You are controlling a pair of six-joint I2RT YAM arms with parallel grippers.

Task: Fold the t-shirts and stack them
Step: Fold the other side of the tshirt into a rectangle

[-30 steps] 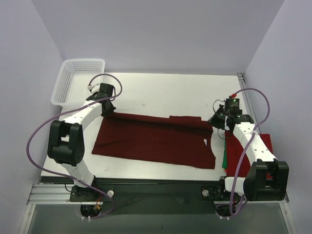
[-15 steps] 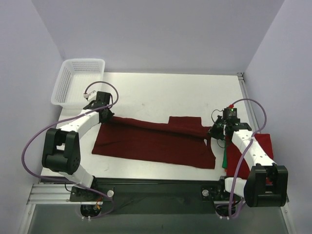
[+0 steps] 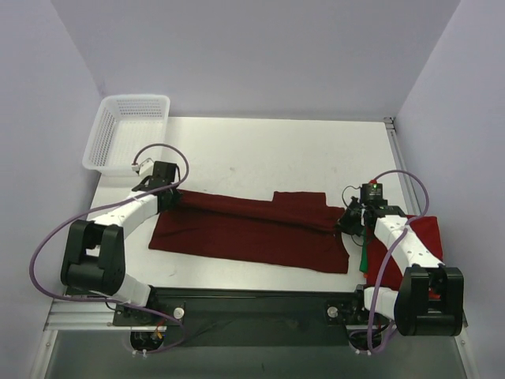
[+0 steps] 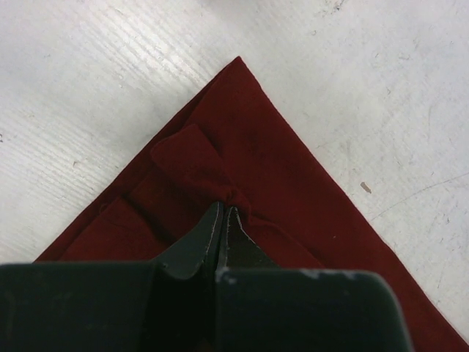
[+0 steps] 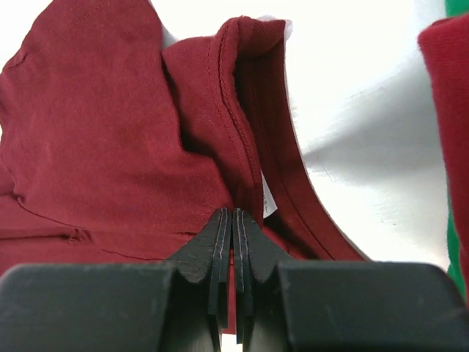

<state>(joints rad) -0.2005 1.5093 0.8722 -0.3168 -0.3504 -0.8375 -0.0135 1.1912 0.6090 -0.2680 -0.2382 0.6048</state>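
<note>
The dark maroon t-shirt (image 3: pixel 252 235) lies spread across the middle of the table, its far edge lifted and pulled into a ridge. My left gripper (image 3: pixel 173 197) is shut on a pinch of the maroon cloth (image 4: pixel 198 158) at the shirt's far left corner, fingertips together (image 4: pixel 223 211). My right gripper (image 3: pixel 349 221) is shut on the same shirt (image 5: pixel 110 125) at its right end beside the collar and a white label (image 5: pixel 269 199), jaws pressed together (image 5: pixel 233 214). A brighter red t-shirt (image 3: pixel 424 237) lies at the right under the right arm, with a green t-shirt's edge (image 3: pixel 363 259) showing beside it.
A white mesh basket (image 3: pixel 126 134) stands at the far left corner of the table. Purple cables loop from both arms. The red shirt's edge (image 5: pixel 448 88) and a green strip (image 5: pixel 456 260) sit close on the right of the right wrist view.
Both grippers have moved toward the near edge, still shut on the maroon shirt. Its far edge has been drawn forward over the rest of the shirt, narrowing it.
</note>
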